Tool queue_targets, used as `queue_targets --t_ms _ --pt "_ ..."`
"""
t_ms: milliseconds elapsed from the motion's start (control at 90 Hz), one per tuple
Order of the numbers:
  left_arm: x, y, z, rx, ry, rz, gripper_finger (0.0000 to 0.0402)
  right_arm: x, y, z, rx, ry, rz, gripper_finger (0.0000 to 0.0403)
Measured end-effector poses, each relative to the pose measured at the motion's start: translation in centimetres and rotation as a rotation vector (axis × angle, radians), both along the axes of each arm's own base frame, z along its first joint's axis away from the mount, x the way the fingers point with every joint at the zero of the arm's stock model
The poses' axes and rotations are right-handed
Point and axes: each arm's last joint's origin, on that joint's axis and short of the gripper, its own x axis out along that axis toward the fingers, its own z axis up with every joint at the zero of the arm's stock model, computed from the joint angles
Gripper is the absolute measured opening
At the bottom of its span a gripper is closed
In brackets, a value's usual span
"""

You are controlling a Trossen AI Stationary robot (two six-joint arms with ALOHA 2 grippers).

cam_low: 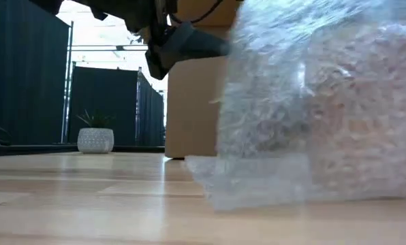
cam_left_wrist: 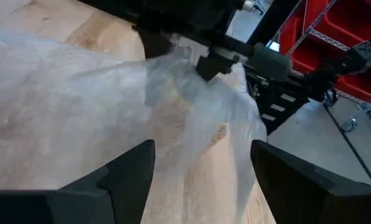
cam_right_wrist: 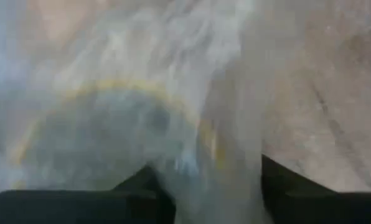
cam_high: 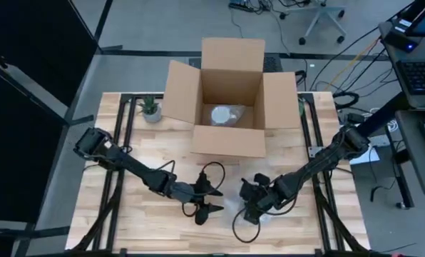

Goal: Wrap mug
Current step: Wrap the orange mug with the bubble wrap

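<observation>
A sheet of clear bubble wrap (cam_left_wrist: 79, 118) lies bunched on the table near its front edge (cam_high: 259, 214). It fills the right of the low view (cam_low: 312, 116). Through it, in the right wrist view, shows a round shape with a yellowish rim (cam_right_wrist: 111, 93), perhaps the mug. My right gripper (cam_high: 249, 203) is open at the wrap. My left gripper (cam_high: 216, 200) hangs open just left of it, fingers pointing at the wrap, nothing between them (cam_left_wrist: 201, 168). My right gripper has a bunched ridge of the bubble wrap (cam_right_wrist: 216, 155) between its two open fingers. Seen from the left wrist, the wrap rises to a peak (cam_left_wrist: 173, 62) at the fingers (cam_left_wrist: 213, 62) and spreads down to the table from there. How many layers it has, I cannot tell.
An open cardboard box (cam_high: 230, 139) stands at the table's middle far side with a pale wrapped bundle (cam_high: 223, 114) inside. A small potted plant (cam_high: 150, 108) stands at the far left. Bare wood lies along the front left of the table.
</observation>
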Motion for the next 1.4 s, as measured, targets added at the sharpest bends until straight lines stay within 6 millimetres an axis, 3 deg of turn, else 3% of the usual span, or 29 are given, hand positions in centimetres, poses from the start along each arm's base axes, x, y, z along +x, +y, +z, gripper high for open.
queue_targets --t_ms 156,344,522,689,844,1211,1400 --pt "0.0 0.0 0.0 -0.001 0.000 0.001 0.0253 0.0 -0.6 -0.1 -0.024 0.031 0.002 0.0190" --pt "0.5 1.0 -0.1 -0.001 0.000 0.031 0.0253 0.4 -1.4 -0.1 -0.069 0.014 -0.031 0.0197" --pt "2.9 0.4 0.2 0.058 0.014 0.014 0.0253 0.5 -1.9 -0.5 -0.096 0.004 -0.054 0.0188" --pt "5.6 -0.2 -0.8 0.205 0.216 0.058 0.0253 0.4 -2.0 -0.7 -0.105 0.011 -0.055 0.0188" --pt "7.4 -0.6 0.7 0.229 0.142 0.066 0.0253 0.3 -2.0 -0.8 -0.109 0.012 -0.047 0.0188" --pt "7.4 -0.8 1.4 0.222 0.131 0.063 0.0253 0.6 -1.9 -0.7 -0.127 -0.016 -0.030 0.0187" --pt "8.4 0.0 -1.1 0.224 0.171 0.087 0.0253 0.7 -1.8 -0.5 -0.114 -0.035 -0.021 0.0187"
